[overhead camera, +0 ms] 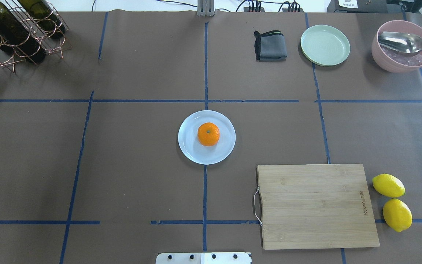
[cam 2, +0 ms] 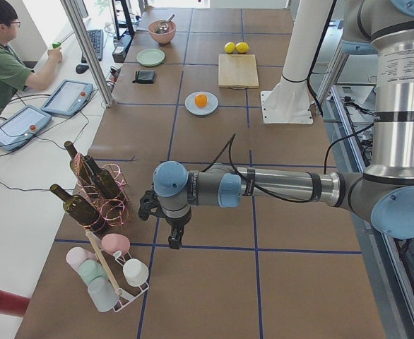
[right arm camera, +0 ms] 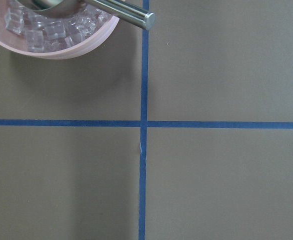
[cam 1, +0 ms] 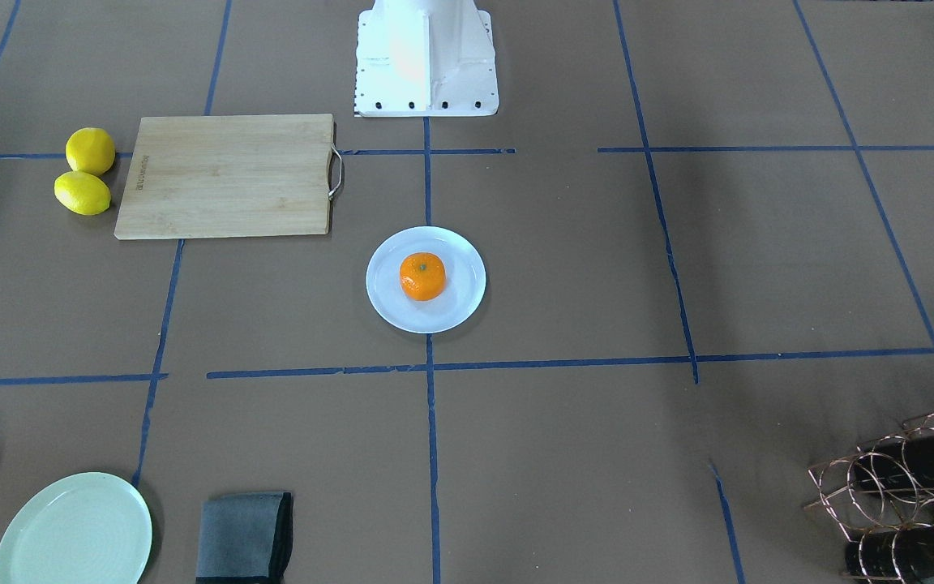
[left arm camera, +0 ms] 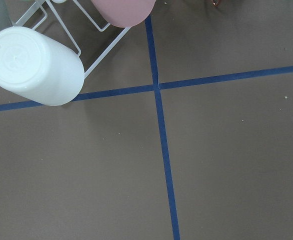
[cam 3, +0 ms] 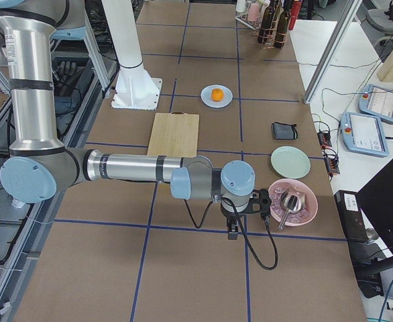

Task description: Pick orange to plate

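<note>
Counting one orange [overhead camera: 208, 134] resting mid-frame on one plate [overhead camera: 191, 146], plus two lemons [overhead camera: 388, 185] lower right, I cannot tell whether the left gripper [cam 2: 173, 242] or right gripper [cam 3: 232, 232] is open or closed.

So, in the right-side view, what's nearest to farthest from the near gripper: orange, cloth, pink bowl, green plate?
From the right gripper:
1. Pink bowl, beside it.
2. Pale green plate, just beyond.
3. Grey cloth, farther along.
4. Orange, mid-table, farthest.

Brown table [overhead camera: 123, 165] w/ blue tape [overhead camera: 204, 190] — plate [overhead camera: 191, 148], board [overhead camera: 313, 205], lemons [overhead camera: 388, 185].
</note>
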